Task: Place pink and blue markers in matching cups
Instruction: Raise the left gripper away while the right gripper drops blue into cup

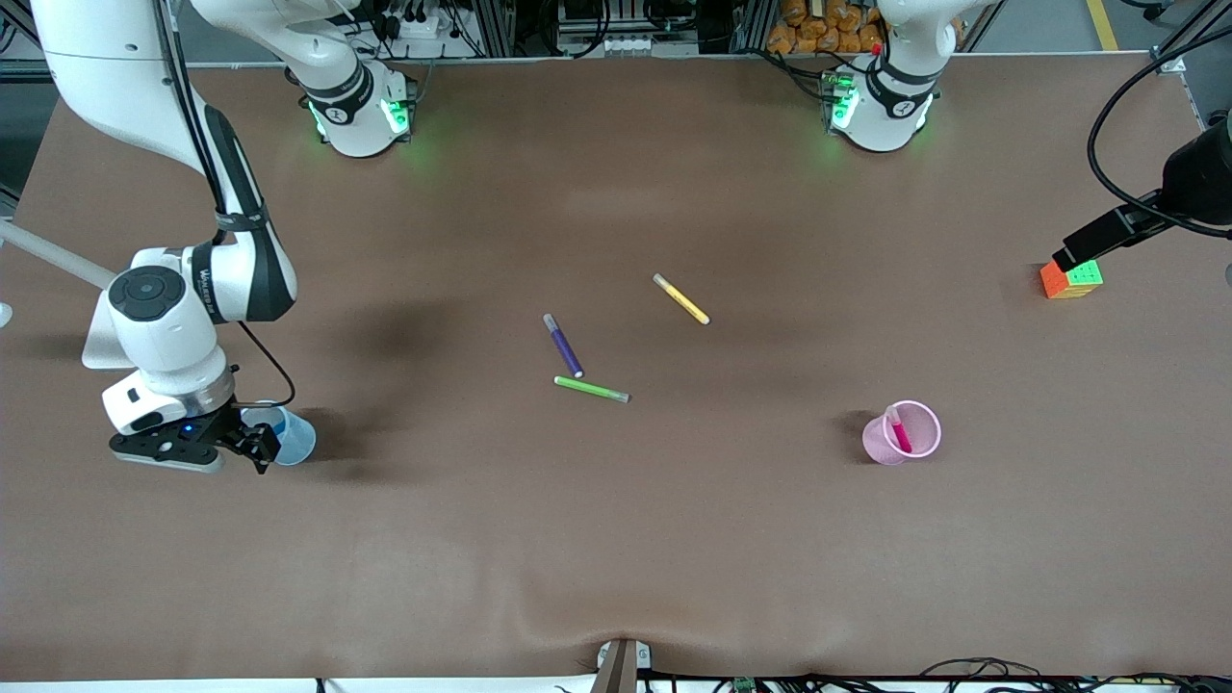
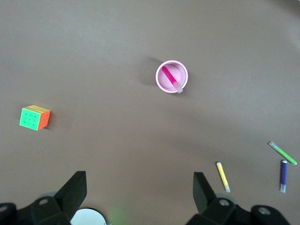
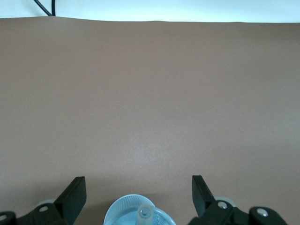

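Note:
The pale blue cup (image 1: 296,438) stands near the right arm's end of the table. My right gripper (image 1: 252,445) hangs just over it, open (image 3: 139,185), with nothing between its fingers. The blue marker (image 3: 146,213) stands inside the blue cup (image 3: 123,211), its greyish end up. The pink cup (image 1: 930,438) stands toward the left arm's end with the pink marker (image 1: 899,431) leaning inside it. My left gripper (image 2: 139,180) is open and empty, high over the table, looking down on the pink cup (image 2: 159,80) and pink marker (image 2: 168,76).
A purple pen (image 1: 563,345), a green pen (image 1: 591,389) and a yellow pen (image 1: 680,298) lie loose mid-table. A coloured cube (image 1: 1071,279) sits at the left arm's end, also in the left wrist view as the cube (image 2: 34,117).

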`<state>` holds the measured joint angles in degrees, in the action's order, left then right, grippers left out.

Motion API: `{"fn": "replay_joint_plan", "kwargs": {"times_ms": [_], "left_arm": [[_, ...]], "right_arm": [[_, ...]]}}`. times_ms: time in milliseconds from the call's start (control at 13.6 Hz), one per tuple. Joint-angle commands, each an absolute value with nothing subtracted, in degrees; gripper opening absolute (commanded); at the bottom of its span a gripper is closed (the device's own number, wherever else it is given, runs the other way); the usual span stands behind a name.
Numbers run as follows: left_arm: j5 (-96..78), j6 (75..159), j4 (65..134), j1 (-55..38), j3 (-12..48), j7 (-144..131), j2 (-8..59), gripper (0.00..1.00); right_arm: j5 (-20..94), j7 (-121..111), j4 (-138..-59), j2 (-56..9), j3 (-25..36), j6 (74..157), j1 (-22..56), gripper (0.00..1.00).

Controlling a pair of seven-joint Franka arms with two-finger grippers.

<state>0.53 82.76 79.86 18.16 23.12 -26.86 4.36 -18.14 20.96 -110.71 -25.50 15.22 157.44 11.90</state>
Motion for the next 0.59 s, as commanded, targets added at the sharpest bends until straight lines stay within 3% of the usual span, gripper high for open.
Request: {"fn": "replay_joint_plan", "kwargs": {"times_ms": [0,221,515], "left_arm": [[1.49,83.14,82.18,16.09,19.52,-24.53,1.93,1.0],[1.32,86.73,85.15,15.65,16.88,-21.02,1.41,1.0],[0.88,93.15,94.72,10.11,12.22,-20.48,-5.17,1.0]], "right_arm": [[-18.03,21.53,-106.1,-24.87,14.15,150.06,11.78,1.0],[-16.27,21.45,-103.11,-24.87,12.57,146.0,11.51,1.0],[-7.14,16.19,-93.98,-25.05,12.48,132.4,11.25,1.0]]}}
